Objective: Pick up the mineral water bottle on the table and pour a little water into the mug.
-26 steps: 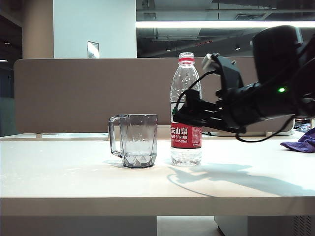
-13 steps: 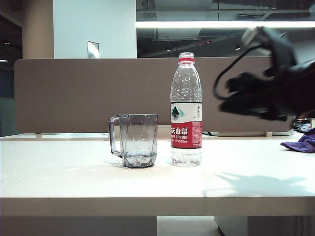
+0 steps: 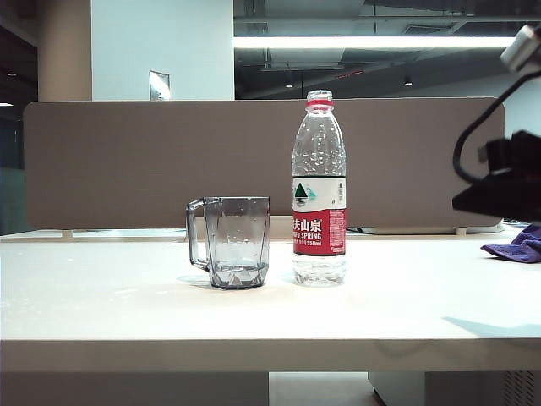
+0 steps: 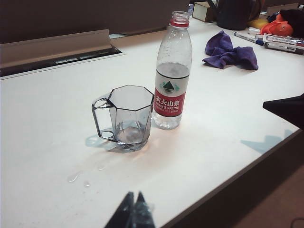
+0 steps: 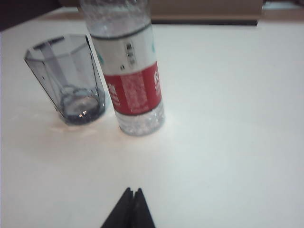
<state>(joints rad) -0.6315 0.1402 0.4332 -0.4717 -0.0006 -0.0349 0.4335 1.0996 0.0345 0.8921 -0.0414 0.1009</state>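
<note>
The mineral water bottle (image 3: 319, 194) stands upright and uncapped on the table (image 3: 127, 304), with water (image 4: 172, 78) filling its lower part. Just left of it stands the smoky mug (image 3: 237, 241), handle pointing left. My right gripper (image 3: 461, 203) hangs at the right edge of the exterior view, well clear of the bottle. In the right wrist view its tips (image 5: 133, 191) are shut and empty, facing the bottle (image 5: 130, 80) and mug (image 5: 66, 80). My left gripper (image 4: 133, 194) is shut and empty near the table's front edge, short of the mug (image 4: 126, 116) and bottle (image 4: 171, 85).
A purple cloth (image 3: 516, 245) lies on the table at the right. A brown partition (image 3: 127, 161) runs along the back. A few water drops (image 4: 73, 176) lie on the table near the mug. Pens and other items (image 4: 280, 40) sit beyond the cloth.
My right gripper has pulled away from the bottle to the right and shut its jaws. The bottle and mug have stayed in place.
</note>
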